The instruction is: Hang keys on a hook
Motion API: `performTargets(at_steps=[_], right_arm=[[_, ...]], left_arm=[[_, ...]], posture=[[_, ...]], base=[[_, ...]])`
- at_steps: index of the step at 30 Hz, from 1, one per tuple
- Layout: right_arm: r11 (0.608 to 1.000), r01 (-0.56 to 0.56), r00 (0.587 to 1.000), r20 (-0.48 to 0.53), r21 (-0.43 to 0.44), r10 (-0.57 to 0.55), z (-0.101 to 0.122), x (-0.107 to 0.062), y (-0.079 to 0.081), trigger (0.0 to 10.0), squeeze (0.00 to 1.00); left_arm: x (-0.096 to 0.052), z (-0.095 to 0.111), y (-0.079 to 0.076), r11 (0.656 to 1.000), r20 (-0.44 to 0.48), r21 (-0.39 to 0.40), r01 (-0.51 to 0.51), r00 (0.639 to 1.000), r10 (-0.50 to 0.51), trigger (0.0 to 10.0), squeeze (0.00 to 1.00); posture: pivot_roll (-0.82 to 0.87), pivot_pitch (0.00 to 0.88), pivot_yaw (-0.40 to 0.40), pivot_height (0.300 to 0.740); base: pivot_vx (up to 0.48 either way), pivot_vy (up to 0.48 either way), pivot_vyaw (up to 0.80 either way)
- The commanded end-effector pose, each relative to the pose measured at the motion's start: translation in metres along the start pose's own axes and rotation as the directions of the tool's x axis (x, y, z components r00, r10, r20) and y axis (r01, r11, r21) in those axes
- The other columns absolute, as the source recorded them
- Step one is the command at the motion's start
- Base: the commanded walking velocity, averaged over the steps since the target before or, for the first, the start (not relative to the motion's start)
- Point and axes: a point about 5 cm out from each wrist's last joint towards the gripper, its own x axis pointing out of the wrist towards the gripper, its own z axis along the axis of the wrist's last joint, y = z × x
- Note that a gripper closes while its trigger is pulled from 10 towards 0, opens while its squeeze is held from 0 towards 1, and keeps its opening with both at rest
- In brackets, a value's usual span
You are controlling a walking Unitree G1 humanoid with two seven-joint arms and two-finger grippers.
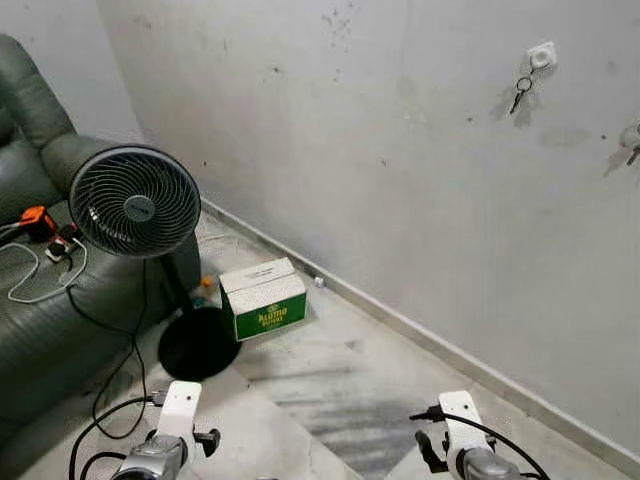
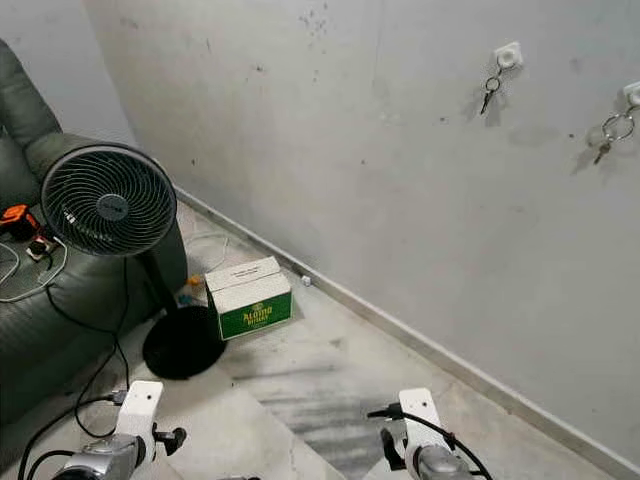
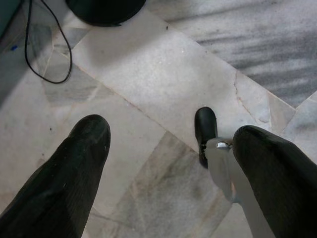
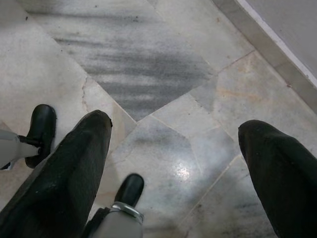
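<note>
My left gripper [image 3: 168,163] hangs low over the floor [image 3: 163,74] with its fingers spread and nothing between them. My right gripper [image 4: 176,163] hangs the same way, parted and empty, above the marble tiles.

I judge the task done or nearly so. A set of keys [image 1: 521,92] hangs from a white hook [image 1: 541,56] high on the far wall [image 1: 400,180], to the right, and I carry nothing. What is left, if anything, I cannot see.

Largest to smallest in the room: the grey wall, the green sofa [image 1: 40,330] at the far left, the standing fan [image 1: 135,202] in front of it with its round black base, the green and white box [image 1: 264,298] just right of that base, then the keys.

My right eye shows a second hook [image 2: 632,93] at the right edge with a second key ring [image 2: 615,130] hanging clear; my left eye catches only a sliver of that at its border. The wrist views add the floor beneath my arms: the left one takes in the fan base and a black cable [image 3: 47,59], the right one the skirting strip at the wall's foot.
</note>
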Motion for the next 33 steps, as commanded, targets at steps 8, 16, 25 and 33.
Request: performTargets(at_steps=[8, 16, 25, 33], right_arm=[[1.0, -0.012, 1.0, 0.014, -0.017, 0.012, 0.0049, 0.0008, 0.0029, 10.0, 0.0], [1.0, -0.008, 1.0, 0.014, -0.015, 0.008, 0.0043, 0.0007, 0.0024, 10.0, 0.0], [1.0, -0.01, 1.0, 0.013, -0.027, 0.01, 0.0036, 0.0005, 0.0018, 10.0, 0.0], [0.999, -0.011, 1.0, 0.016, -0.053, 0.012, 0.0048, 0.0005, 0.0005, 10.0, 0.0]], left_arm=[[-0.0006, 0.0035, 0.0049, 1.0, 0.004, 0.025, -0.013, 1.0, 0.013, 10.0, 0.0], [-0.0007, 0.0038, 0.0059, 0.999, 0.003, 0.044, -0.015, 1.0, 0.015, 10.0, 0.0], [-0.0008, 0.0047, 0.0067, 0.998, 0.011, 0.06, -0.018, 1.0, 0.017, 10.0, 0.0], [-0.0009, 0.0042, 0.0068, 0.996, 0.01, 0.086, -0.017, 1.0, 0.016, 10.0, 0.0]], posture=[[0.03, 0.0, 0.025, 0.74], [0.03, 0.0, 0.026, 0.74], [0.03, 0.0, 0.025, 0.74], [0.03, 0.0, 0.022, 0.74]], base=[[0.0, 0.479, 0.0], [0.0, 0.478, 0.0], [0.0, 0.347, 0.0], [0.0, 0.0, 0.0]])
